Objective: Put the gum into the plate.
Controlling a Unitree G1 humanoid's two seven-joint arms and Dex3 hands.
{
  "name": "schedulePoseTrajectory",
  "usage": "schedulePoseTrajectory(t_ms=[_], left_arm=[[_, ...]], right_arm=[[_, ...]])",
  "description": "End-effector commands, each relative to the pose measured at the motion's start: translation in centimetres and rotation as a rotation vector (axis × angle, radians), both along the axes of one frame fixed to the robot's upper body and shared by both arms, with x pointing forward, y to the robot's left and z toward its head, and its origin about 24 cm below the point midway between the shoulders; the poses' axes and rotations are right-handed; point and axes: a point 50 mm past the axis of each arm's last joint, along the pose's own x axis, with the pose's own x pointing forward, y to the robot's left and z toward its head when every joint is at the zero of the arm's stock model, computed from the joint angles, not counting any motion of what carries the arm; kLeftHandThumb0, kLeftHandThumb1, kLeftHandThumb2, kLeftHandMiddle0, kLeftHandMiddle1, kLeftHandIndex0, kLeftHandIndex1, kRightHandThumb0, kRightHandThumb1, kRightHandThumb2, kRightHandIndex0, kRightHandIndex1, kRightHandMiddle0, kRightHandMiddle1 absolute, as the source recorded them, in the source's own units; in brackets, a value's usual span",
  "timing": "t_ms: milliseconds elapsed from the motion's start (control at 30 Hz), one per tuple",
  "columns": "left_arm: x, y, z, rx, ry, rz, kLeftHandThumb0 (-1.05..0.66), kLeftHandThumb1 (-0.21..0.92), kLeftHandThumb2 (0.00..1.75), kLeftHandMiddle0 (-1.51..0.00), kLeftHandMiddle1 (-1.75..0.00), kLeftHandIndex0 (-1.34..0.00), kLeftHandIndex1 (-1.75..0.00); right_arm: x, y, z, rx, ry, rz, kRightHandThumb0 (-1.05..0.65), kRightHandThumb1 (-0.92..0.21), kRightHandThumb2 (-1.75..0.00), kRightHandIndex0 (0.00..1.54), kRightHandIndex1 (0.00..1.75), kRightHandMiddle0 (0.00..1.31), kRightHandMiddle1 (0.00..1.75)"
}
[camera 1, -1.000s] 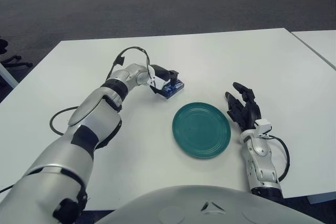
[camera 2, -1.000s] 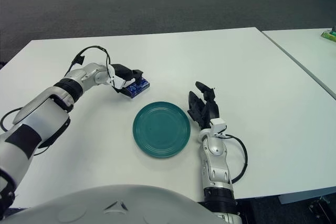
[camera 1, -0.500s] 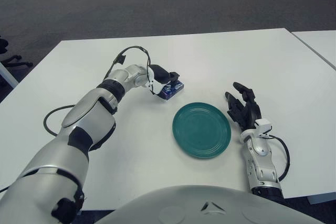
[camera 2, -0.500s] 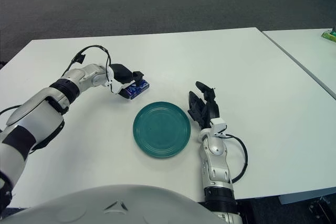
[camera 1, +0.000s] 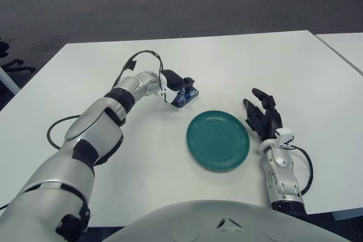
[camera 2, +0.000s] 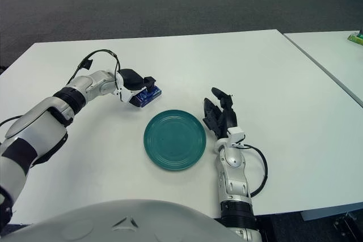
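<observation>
The gum is a small blue pack [camera 1: 186, 98] on the white table, just up and left of the teal plate [camera 1: 218, 140]. My left hand [camera 1: 180, 88] reaches out over the pack with its black fingers closed around it; the pack lies flat on the table. It also shows in the right eye view [camera 2: 146, 94]. The plate [camera 2: 174, 139] is empty. My right hand [camera 1: 262, 115] rests on the table to the right of the plate, fingers spread, holding nothing.
A black cable [camera 1: 139, 58] loops above my left forearm. A second white table [camera 1: 343, 46] stands at the far right across a narrow gap. The table's front edge lies close to my body.
My left hand has barely moved at the gum pack, which still lies flat. The right hand and plate have not moved.
</observation>
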Motion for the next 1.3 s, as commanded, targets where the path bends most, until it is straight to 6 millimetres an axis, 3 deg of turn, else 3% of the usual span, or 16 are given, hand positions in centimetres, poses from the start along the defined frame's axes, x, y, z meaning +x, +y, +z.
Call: schedulePoseTrajectory(t_ms=[0, 100, 233, 300, 333, 467, 567, 833, 933, 1100, 1267], left_arm=[[-0.7, 1.1, -1.2, 0.032, 0.046, 0.012, -0.91, 0.92, 0.3, -0.65, -1.74, -0.14, -1.46], [-0.6, 1.1, -0.4, -0.025, 0.012, 0.016, -0.93, 0.92, 0.31, -0.62, -1.74, -0.12, -1.47], [-0.6, 1.3, 1.1, -0.123, -0.05, 0.004, -0.96, 0.92, 0.36, -0.4, -1.75, -0.08, -1.39], [-0.8, 1.4, 1.7, -0.194, -0.087, 0.005, -0.98, 0.92, 0.37, -0.25, -1.62, -0.05, -1.33], [-0.8, 1.4, 1.9, -0.226, -0.105, 0.007, -1.0, 0.92, 0.38, -0.21, -1.44, -0.03, -1.28], [-0.9, 1.7, 2.6, -0.344, -0.183, 0.038, -1.03, 0.92, 0.4, -0.18, -1.07, -0.01, -1.18], [-1.3, 2.2, 4.4, -0.468, -0.287, 0.061, -1.04, 0.92, 0.45, -0.19, -0.74, 0.0, -1.04], [-3.3, 2.0, 5.9, -0.642, -0.449, 0.164, -1.05, 0.92, 0.5, -0.16, -0.26, 0.0, -0.83], [-3.8, 1.8, 5.9, -0.666, -0.466, 0.208, -1.05, 0.92, 0.51, -0.16, -0.15, 0.0, -0.77], [-3.9, 1.5, 5.9, -0.65, -0.488, 0.3, -1.05, 0.92, 0.52, -0.17, -0.08, 0.0, -0.81], [-3.2, 0.2, 5.1, -0.578, -0.517, 0.407, -1.05, 0.92, 0.58, -0.22, -0.05, -0.01, -1.09]], right_arm=[[-1.4, -0.1, -2.4, 0.03, 0.135, -0.014, -0.49, -0.92, -0.61, 0.49, 0.14, 0.0, 0.83], [-1.5, -0.1, -2.4, 0.035, 0.138, -0.019, -0.49, -0.92, -0.61, 0.49, 0.14, 0.0, 0.82], [-1.6, -0.1, -2.4, 0.043, 0.137, -0.023, -0.48, -0.92, -0.62, 0.47, 0.14, 0.0, 0.81], [-1.6, -0.1, -2.3, 0.046, 0.137, -0.023, -0.48, -0.92, -0.62, 0.47, 0.14, 0.0, 0.8], [-1.6, -0.1, -2.3, 0.047, 0.137, -0.023, -0.48, -0.92, -0.63, 0.47, 0.14, 0.0, 0.8], [-1.6, -0.1, -2.4, 0.045, 0.141, -0.021, -0.48, -0.92, -0.63, 0.48, 0.15, 0.01, 0.8], [-1.7, 0.0, -2.5, 0.042, 0.144, -0.015, -0.48, -0.92, -0.63, 0.5, 0.16, 0.0, 0.81], [-1.8, -0.1, -2.4, 0.036, 0.134, -0.026, -0.46, -0.92, -0.64, 0.5, 0.18, 0.0, 0.79], [-1.8, -0.2, -2.5, 0.038, 0.136, -0.038, -0.45, -0.92, -0.64, 0.5, 0.2, 0.0, 0.8], [-1.8, -0.3, -2.5, 0.041, 0.141, -0.046, -0.44, -0.92, -0.62, 0.47, 0.26, 0.0, 0.81], [-1.9, -0.3, -2.5, 0.048, 0.143, -0.043, -0.45, -0.91, -0.61, 0.45, 0.28, 0.0, 0.81]])
